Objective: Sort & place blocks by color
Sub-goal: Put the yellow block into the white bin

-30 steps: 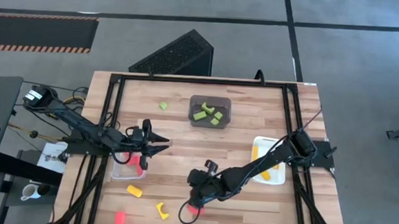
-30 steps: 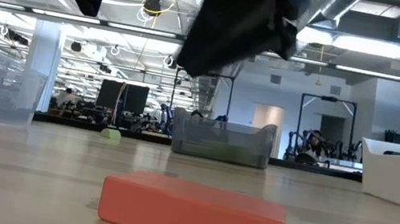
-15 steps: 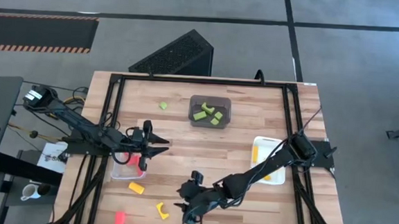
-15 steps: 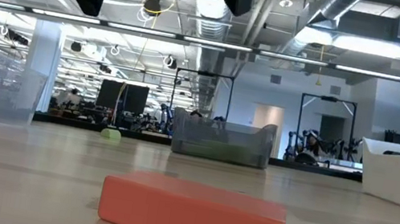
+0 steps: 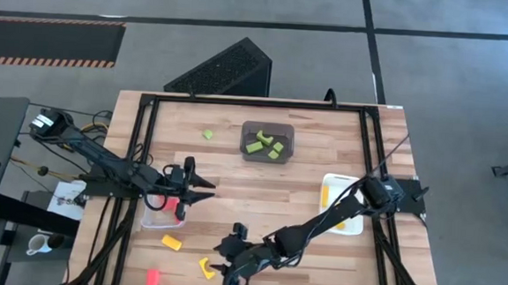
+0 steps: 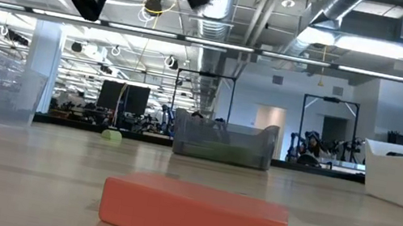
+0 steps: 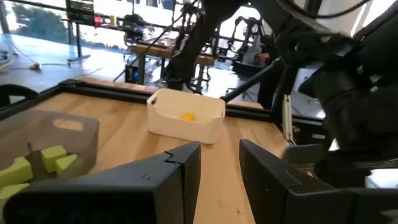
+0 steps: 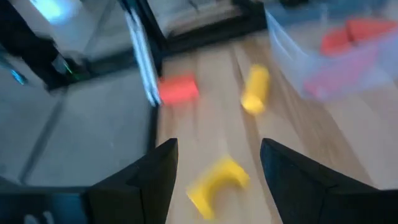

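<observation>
Yellow arch-shaped block (image 8: 217, 184) lies on the wooden desk (image 5: 261, 178) right ahead of the right gripper (image 5: 221, 269), jaws open and empty (left gripper (image 5: 205, 189) nearly closed, above the clear bin (image 5: 152, 218)), so an off-centre close could knock it away.

I work in a robotics lab: an open industrial hall with exposed silver ceiling ducts (image 6: 341, 13), strip lighting and a grey concrete floor (image 5: 245, 5). Beyond my pale wooden slatted surface (image 5: 305, 177), framed in black metal rails (image 5: 256, 101), stand more black-framed robot rigs (image 6: 322, 129) and dark monitors (image 6: 123, 100).
</observation>
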